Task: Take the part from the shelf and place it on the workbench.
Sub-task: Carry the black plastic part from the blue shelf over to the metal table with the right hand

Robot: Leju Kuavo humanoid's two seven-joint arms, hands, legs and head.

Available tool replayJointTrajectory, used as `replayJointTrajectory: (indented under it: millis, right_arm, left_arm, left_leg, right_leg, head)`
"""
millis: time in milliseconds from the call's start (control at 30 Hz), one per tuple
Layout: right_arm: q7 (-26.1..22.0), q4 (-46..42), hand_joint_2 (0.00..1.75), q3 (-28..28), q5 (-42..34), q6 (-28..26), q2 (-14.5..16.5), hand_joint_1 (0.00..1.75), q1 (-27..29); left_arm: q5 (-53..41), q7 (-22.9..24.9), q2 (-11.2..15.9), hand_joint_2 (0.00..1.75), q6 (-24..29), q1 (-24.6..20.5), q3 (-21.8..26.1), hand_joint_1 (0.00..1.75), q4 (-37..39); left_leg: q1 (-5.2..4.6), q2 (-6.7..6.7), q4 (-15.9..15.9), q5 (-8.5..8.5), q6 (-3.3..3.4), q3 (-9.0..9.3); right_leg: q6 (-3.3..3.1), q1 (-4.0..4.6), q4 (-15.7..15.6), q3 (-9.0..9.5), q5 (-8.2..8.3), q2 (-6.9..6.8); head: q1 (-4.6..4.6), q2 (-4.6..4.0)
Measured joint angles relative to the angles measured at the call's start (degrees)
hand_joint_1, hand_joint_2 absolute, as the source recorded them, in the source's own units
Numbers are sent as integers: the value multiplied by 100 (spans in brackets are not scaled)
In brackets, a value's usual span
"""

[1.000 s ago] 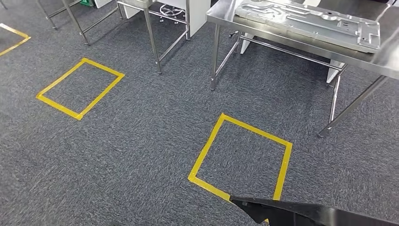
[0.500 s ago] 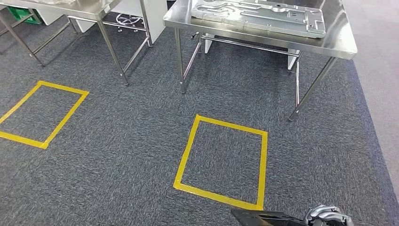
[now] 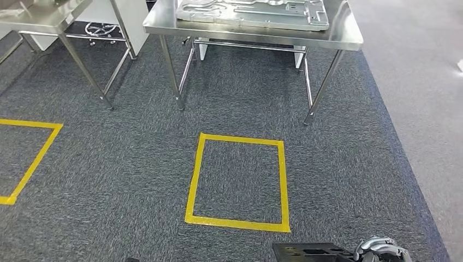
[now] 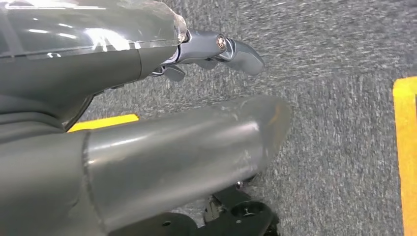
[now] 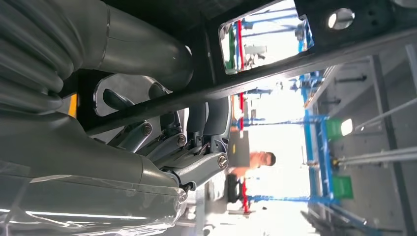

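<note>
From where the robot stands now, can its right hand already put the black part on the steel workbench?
Probably not. The right hand holds the black part low by the body, and carpet with a yellow square lies before the workbench.

The black part (image 3: 311,252) and the right hand (image 3: 382,250) are cut off by the head view's bottom edge.

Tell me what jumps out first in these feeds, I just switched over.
The yellow tape square on the dark grey carpet sits in the lower middle of the head view. Beyond it stands a stainless steel workbench carrying a large pressed grey metal panel. At the bottom edge, the right hand grips a flat black part with cut-out holes, seen close in the right wrist view.
</note>
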Motion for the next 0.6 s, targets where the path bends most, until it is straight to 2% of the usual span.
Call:
replayJointTrajectory:
  millis: [33, 67, 100, 133, 167, 200, 233, 267, 300, 333, 367, 400, 433, 467, 500, 533, 567, 600]
  right_arm:
    - [1, -1, 175, -1, 0, -3, 0, 175, 8]
    - [0, -1, 175, -2, -1, -5, 1, 175, 13]
    - [0, -2, 175, -4, -1, -5, 1, 175, 13]
    - [1, -1, 175, -6, -1, -5, 1, 175, 9]
    - [1, 1, 175, -8, -1, -4, 2, 175, 1]
    - [2, 2, 175, -8, 1, -3, 2, 175, -4]
    - [2, 3, 175, -8, 0, -3, 2, 175, -4]
    - [2, 3, 175, -8, 0, -3, 2, 175, -3]
    - [3, 3, 175, -8, 0, -3, 2, 175, -2]
    - [3, 3, 175, -8, 0, -3, 2, 175, -1]
    - [3, 3, 175, -8, 0, -3, 2, 175, -3]
    - [3, 3, 175, -8, 1, -3, 2, 175, -6]
    - [4, 3, 175, -8, 1, -3, 2, 175, -8]
    - [4, 3, 175, -8, 2, -13, 2, 175, -6]
    - [4, 3, 175, -8, 3, -33, 2, 175, -1]
    - [3, 3, 175, -8, 8, -60, 2, 175, 7]
    - [1, 2, 175, -8, 17, -92, 2, 175, 13]
    - [1, 1, 175, -8, 33, -119, 2, 175, 10]
  left_arm:
    - [0, -1, 0, 0, 0, -13, 0, 0, 0]
    - [0, -4, 1, 0, 0, -22, 1, 0, 0]
    - [1, -6, 3, 0, 0, -27, 1, 0, 0]
    - [1, -8, 4, 0, -1, -24, 1, 0, 0]
    - [1, -10, 5, 0, -3, -13, 1, 0, 0]
    - [2, -9, 5, 0, -4, 3, 1, 0, 0]
    - [1, -9, 7, 0, -6, 22, 1, 0, 0]
    - [1, -8, 9, 0, -6, 37, 1, 0, 0]
    - [2, -8, 13, 0, -5, 43, 1, 0, 0]
    - [2, -7, 19, 0, -5, 44, 1, 0, 0]
    - [2, -7, 26, 0, -5, 44, 2, 0, 0]
    - [2, -7, 32, 0, -6, 43, 4, 0, 0]
    - [2, -7, 35, 0, -7, 41, 5, 0, 0]
    - [2, -6, 37, 0, -7, 38, 7, 0, 0]
    - [2, -7, 36, 0, -10, 29, 7, 0, 0]
    - [2, -9, 32, 0, -17, 16, 7, 0, 0]
    - [2, -15, 29, 0, -25, 4, 8, 0, 0]
    - [2, -23, 26, 0, -33, -1, 9, 0, 0]
  left_leg:
    - [1, -5, -7, -18, -31, 37]
    - [-1, -107, 45, -70, -57, 44]
    - [-3, -268, 200, -172, -76, -7]
    - [5, -460, 471, -315, -90, -132]
    - [7, -595, 818, -471, -100, -312]
    - [11, -652, 1157, -588, -111, -503]
    - [13, -667, 1384, -615, -122, -652]
    - [17, -672, 1429, -530, -130, -726]
    - [22, -692, 1274, -344, -132, -708]
    - [29, -756, 955, -96, -128, -611]
    - [38, -891, 614, 99, -115, -495]
    - [49, -1015, 338, 220, -93, -396]
    - [48, -1109, 166, 262, -64, -337]
    - [41, -1148, 111, 238, -26, -318]
    - [34, -1103, 91, 232, 13, -303]
    - [33, -1050, 72, 241, 56, -290]
    - [41, -1005, 52, 253, 99, -273]
    - [49, -959, 32, 265, 135, -258]
  right_leg:
    - [-14, -22, -44, 23, 23, 72]
    - [-32, -53, -99, 59, 48, 141]
    - [-47, -87, -152, 95, 73, 208]
    - [-59, -117, -185, 129, 88, 272]
    - [-76, -124, -195, 145, 84, 340]
    - [-85, -125, -194, 156, 76, 418]
    - [-88, -124, -190, 170, 64, 510]
    - [-83, -125, -183, 187, 50, 609]
    - [-69, -128, -172, 208, 32, 707]
    - [-48, -132, -155, 231, 10, 798]
    - [-21, -129, -128, 245, -18, 876]
    - [10, -127, -97, 242, -44, 952]
    - [45, -130, -73, 229, -65, 1017]
    - [83, -136, -60, 211, -77, 1075]
    - [121, -148, -61, 194, -79, 1131]
    - [153, -159, -54, 188, -84, 1117]
    - [185, -156, 2, 164, -121, 1009]
    - [212, -150, 156, 91, -215, 846]
  head:
    - [-4, -1]
    - [-7, 0]
    - [-17, -1]
    - [-31, 0]
    - [-39, 1]
    - [-48, 1]
    - [-53, 1]
    - [-50, 1]
    - [-52, 1]
    - [-53, 1]
    - [-50, 0]
    - [-49, 0]
    - [-46, 0]
    - [-46, 1]
    - [-48, 1]
    - [-49, 1]
    - [-39, 1]
    - [-25, 1]
